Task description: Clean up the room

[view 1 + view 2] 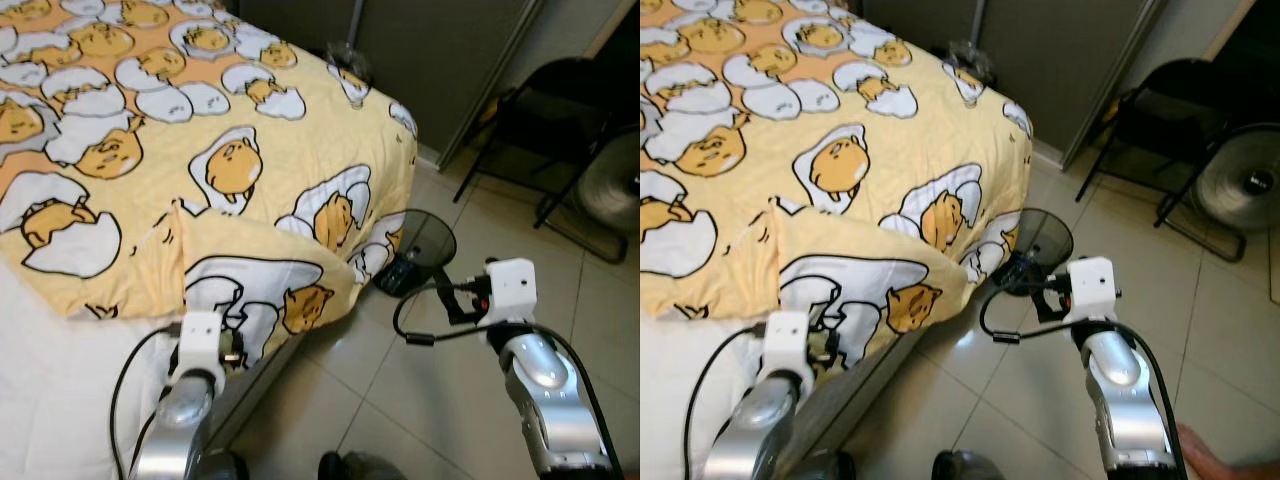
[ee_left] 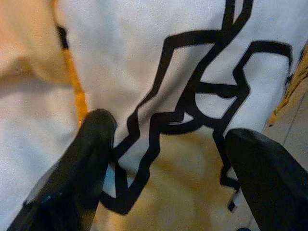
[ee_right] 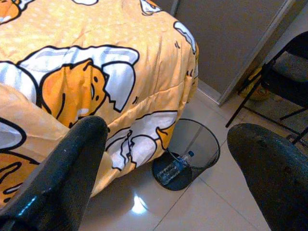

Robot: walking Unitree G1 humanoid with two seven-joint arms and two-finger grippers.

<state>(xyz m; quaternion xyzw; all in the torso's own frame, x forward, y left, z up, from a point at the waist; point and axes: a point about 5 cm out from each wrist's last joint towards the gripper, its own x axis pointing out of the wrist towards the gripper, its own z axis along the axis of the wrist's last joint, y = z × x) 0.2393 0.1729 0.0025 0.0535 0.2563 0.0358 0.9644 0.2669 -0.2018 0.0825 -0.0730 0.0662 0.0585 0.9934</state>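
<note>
A yellow blanket [image 1: 250,150] printed with egg characters covers the bed. Its near corner [image 1: 265,285] is folded back and lies rumpled over the white sheet [image 1: 60,390]. My left gripper [image 2: 168,139] is open, its fingers [image 2: 91,144] pressed up against the printed fabric of that folded corner near the bed's edge. My right gripper [image 3: 171,130] is open in the air over the tiled floor, beside the bed's foot corner, with nothing between its fingers. A black wire waste basket [image 1: 440,232] stands on the floor by that corner, with a plastic bottle [image 3: 174,168] inside.
A black folding chair [image 1: 560,110] and a floor fan [image 1: 1240,185] stand at the far right. Grey cabinet doors [image 1: 440,50] close off the back. Pale floor tiles [image 1: 400,400] stretch between the bed and the chair.
</note>
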